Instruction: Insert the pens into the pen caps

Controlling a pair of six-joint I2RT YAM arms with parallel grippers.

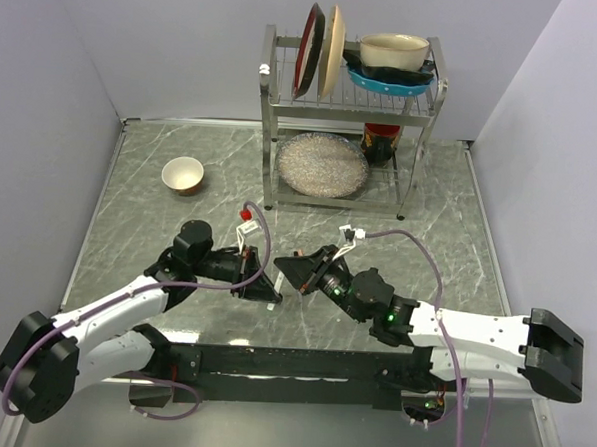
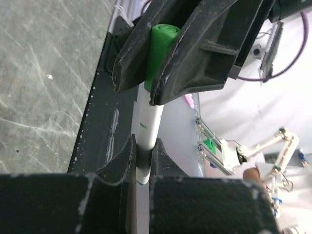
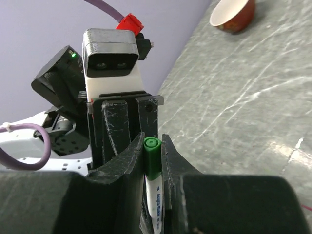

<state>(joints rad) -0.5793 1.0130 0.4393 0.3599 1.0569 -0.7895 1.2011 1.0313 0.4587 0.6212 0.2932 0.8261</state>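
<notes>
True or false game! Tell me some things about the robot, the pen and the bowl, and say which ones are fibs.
1. The cap is green. True.
2. The pen is lying on the table. False: it is held up in the air between the two grippers.
3. The left gripper is shut on the white pen. True.
4. The right gripper is open and holds nothing. False: it is shut on the green cap.
5. The little bowl sits in the rack. False: it stands on the table, to the left of the rack.
</notes>
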